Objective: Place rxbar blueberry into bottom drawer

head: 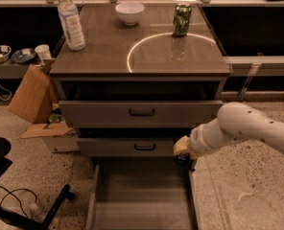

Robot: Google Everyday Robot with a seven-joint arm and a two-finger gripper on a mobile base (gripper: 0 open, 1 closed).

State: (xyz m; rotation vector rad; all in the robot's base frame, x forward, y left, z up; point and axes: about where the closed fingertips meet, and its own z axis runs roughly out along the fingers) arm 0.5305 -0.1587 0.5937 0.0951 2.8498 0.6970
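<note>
The bottom drawer (142, 200) is pulled out at the foot of the grey cabinet, and its smooth floor shows nothing on it. My gripper (183, 153) is at the end of the white arm, which comes in from the right. It hangs over the drawer's back right corner, just in front of the middle drawer's face. A small dark shape (184, 161) shows under the gripper; I cannot tell if it is the rxbar blueberry. The bar shows nowhere else in view.
A water bottle (70, 20), a white bowl (130, 12) and a green can (182, 19) stand on the cabinet top. The two upper drawers (141, 113) stick out slightly. Cardboard boxes (34, 97) stand to the left, and a chair base (17, 202) is at the lower left.
</note>
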